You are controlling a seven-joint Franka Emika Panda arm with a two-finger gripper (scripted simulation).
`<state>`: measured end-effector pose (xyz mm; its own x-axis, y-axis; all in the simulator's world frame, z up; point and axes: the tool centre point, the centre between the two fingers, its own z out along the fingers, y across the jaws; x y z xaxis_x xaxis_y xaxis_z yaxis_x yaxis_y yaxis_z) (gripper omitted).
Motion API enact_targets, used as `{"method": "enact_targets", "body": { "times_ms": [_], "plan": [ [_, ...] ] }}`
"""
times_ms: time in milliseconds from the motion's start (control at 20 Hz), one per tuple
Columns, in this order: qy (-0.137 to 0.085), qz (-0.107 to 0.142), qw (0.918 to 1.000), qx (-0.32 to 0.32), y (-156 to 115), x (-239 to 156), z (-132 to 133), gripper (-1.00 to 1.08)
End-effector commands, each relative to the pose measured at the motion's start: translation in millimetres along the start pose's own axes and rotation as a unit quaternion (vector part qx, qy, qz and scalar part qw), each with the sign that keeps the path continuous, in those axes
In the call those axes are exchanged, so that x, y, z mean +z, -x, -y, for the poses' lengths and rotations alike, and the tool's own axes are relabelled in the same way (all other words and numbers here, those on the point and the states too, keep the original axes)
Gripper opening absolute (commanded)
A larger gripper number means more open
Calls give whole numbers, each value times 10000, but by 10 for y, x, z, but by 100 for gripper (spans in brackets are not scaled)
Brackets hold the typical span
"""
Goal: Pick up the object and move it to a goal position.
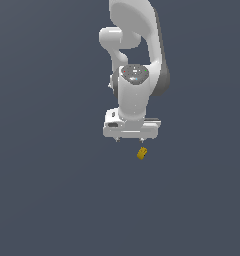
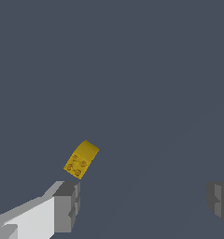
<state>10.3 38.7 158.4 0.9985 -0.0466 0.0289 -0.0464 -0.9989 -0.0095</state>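
Object (image 2: 81, 159) lies beside wide-spread, empty gripper (image 2: 144, 205).

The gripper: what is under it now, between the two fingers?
Nothing lies between the open gripper's fingers; only bare gray floor. The yellow block lies just beyond one fingertip, fully visible, apart from it. Its underside is hidden.

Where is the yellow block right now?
In the exterior view the block lies just below the tool, toward that view's right. In the wrist view it sits beside one fingertip, outside the open gap.
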Motion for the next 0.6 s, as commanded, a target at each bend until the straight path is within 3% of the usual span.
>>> {"method": "enact_targets", "body": {
  "times_ms": [0,550],
  "plan": [
    [-3,14,9998,200,4,66,50,100],
    [13,82,9900,1407,44,454,329,100]
  ]
}}
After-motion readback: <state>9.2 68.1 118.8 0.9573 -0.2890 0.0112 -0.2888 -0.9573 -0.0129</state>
